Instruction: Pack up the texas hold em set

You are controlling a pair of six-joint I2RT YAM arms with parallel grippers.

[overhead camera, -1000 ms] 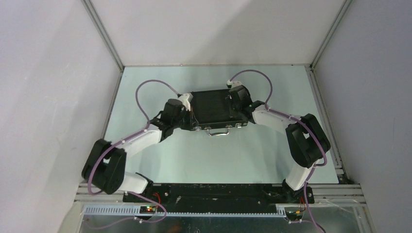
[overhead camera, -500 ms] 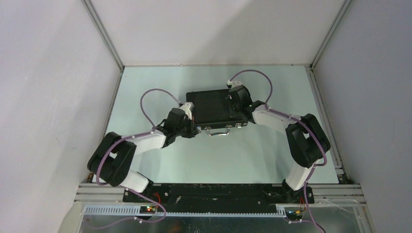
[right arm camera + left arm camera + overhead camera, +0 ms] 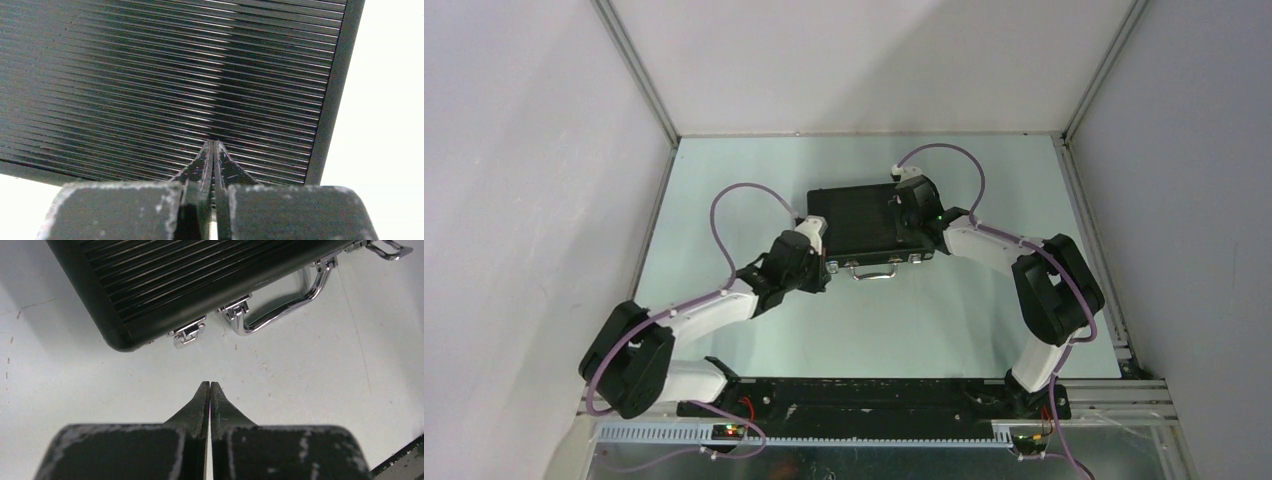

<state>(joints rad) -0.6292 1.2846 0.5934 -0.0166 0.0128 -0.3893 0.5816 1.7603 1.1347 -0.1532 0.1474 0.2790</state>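
Observation:
The black ribbed briefcase lies closed on the table, its metal handle facing the arms. In the left wrist view the case, its handle and a left latch show. My left gripper is shut and empty, hovering over bare table just short of that latch. My right gripper is shut, its tips resting against the ribbed lid near the case's right end. Chips, card decks, dice and the triangular piece are out of view.
Grey walls and metal frame rails enclose the pale green table. Purple cables loop above both arms. The black base rail runs along the near edge.
My left arm has pulled back from the case's left end toward the near side, now in front of the front left corner. The right arm and the case stay still.

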